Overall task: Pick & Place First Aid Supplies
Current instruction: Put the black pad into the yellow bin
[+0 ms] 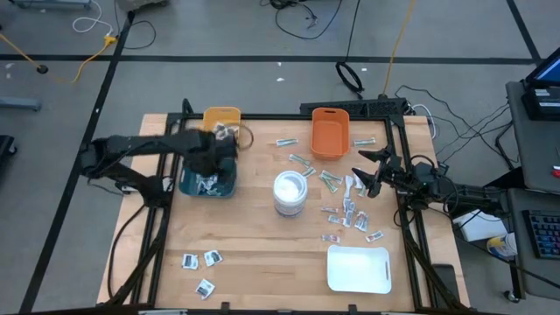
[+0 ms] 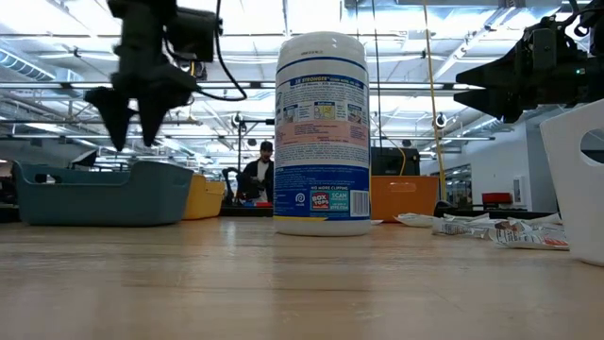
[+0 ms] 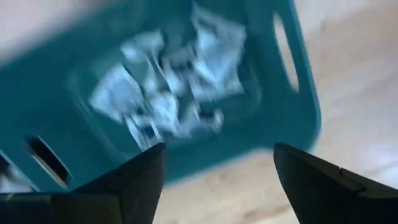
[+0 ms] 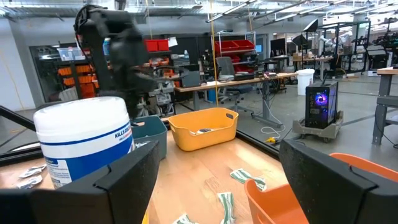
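My left gripper (image 1: 214, 157) hangs open over the teal bin (image 1: 194, 185), touching nothing; in the left wrist view its open fingers frame the bin (image 3: 292, 112), with a heap of pale packets (image 3: 174, 87) on the bin floor. My right gripper (image 1: 360, 171) is open, raised off the table at the right side, beside the scattered packets (image 1: 348, 210). Pale-green strips (image 1: 302, 162) lie flat on the wood near the orange bin (image 1: 328, 136). Three white squares with dark centres (image 1: 201, 260) lie near the table's front-left.
A white wipes canister (image 1: 290, 192) stands mid-table between the arms. The yellow bin (image 1: 221, 118) sits at the far edge behind the teal bin. A white tray (image 1: 359, 269) lies at the near right. A person shows in the room beyond the table (image 2: 257, 170).
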Tool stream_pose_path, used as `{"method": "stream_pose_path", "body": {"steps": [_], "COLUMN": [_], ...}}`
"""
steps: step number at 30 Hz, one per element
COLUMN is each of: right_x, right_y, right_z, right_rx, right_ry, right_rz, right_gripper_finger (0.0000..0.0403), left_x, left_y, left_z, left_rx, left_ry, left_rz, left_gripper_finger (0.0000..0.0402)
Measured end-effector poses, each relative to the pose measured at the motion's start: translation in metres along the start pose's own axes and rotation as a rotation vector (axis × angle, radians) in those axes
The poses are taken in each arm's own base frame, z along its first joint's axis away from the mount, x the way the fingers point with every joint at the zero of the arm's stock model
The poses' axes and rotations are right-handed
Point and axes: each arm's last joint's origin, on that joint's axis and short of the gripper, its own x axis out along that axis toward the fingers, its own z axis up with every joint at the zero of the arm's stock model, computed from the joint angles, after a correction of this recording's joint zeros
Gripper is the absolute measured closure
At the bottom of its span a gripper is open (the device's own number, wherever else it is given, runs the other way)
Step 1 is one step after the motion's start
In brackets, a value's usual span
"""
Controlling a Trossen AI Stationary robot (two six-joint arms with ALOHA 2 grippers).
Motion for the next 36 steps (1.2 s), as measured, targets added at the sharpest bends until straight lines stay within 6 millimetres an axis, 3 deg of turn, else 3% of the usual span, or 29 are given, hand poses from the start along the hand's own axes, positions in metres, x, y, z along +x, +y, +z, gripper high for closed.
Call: {"method": "stream_pose_path", "body": {"steps": [12,22,27,36], "right_x": [0.000,0.000,0.000,0.000], "right_y": [0.000,0.000,0.000,0.000], "right_z": [0.000,0.000,0.000,0.000], "right_rx": [0.000,0.000,0.000,0.000], "right_ry": [0.000,0.000,0.000,0.000], "right_rz": [0.000,0.000,0.000,0.000], "right_gripper_finger": [0.0080,0.0080,0.0080,0.0081], "left_x": [0.021,0.035,0.049,0.072], "left_y": [-0.036,-0.052,-0.062,-0.086], "left_z": [-0.101,-0.167,-0.187,-0.199], "left_rx": [-0.017,-0.143,-0.229,-0.245], "left_ry": [0.067,0.114,0.156,0.155], "left_rz": [0.059,0.045,0.059,-0.014], "left_gripper_finger": [0.0095,0.0094,0.0099,0.0123]}}
